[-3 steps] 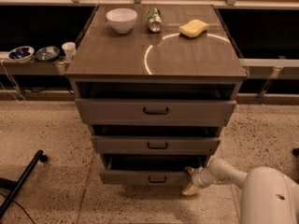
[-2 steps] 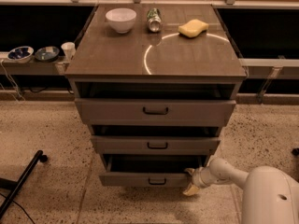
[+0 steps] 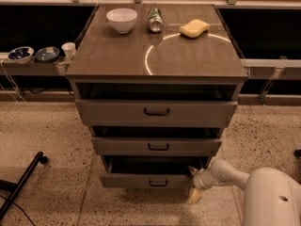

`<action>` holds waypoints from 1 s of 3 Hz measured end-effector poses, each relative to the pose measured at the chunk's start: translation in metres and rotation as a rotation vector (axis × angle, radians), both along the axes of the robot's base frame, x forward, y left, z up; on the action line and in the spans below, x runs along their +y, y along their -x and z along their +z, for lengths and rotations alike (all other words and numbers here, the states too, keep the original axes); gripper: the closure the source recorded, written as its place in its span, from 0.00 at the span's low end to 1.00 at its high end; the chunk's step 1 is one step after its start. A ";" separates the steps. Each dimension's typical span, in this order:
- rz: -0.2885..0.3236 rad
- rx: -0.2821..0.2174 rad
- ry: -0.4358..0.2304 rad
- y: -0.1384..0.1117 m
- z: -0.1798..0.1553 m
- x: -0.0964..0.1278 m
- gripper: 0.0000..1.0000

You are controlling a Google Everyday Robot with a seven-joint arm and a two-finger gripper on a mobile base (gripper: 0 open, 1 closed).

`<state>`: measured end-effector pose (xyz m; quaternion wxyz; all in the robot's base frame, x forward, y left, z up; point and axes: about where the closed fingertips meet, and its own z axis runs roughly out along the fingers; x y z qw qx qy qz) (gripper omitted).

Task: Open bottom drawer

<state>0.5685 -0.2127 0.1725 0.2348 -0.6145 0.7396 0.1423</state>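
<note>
The pincer (image 3: 193, 183) sits low at the right end of the bottom drawer (image 3: 141, 181). It is spread, with one tip above the front's top edge and the other below it near the floor. Whether either tip touches the front cannot be told. The drawer runs left from the pincer. It is pulled out a little, so a dark gap shows behind its front, and its black handle (image 3: 158, 183) lies left of the pincer, apart from it.

The white arm (image 3: 229, 173) leads right from the pincer to the robot's rounded body (image 3: 275, 197).

Just above the pincer is the middle drawer (image 3: 157, 146), and above that the top drawer (image 3: 156, 112). Both stick out slightly and overhang the bottom one.

Far up from the pincer, the surface (image 3: 188, 62) carries a white bowl (image 3: 122, 20), a can (image 3: 154, 20) on its side and a yellow sponge (image 3: 194, 28).

Well to the left, a black pole (image 3: 21, 186) lies on the speckled floor. Up and slightly right of it, a ledge holds two small bowls (image 3: 19, 54) and a cup (image 3: 68, 50).
</note>
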 end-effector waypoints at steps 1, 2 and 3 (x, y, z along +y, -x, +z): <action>0.000 0.000 0.000 0.000 0.000 0.000 0.00; 0.028 0.024 0.019 0.001 -0.005 0.009 0.00; 0.098 0.059 0.033 0.009 -0.011 0.030 0.14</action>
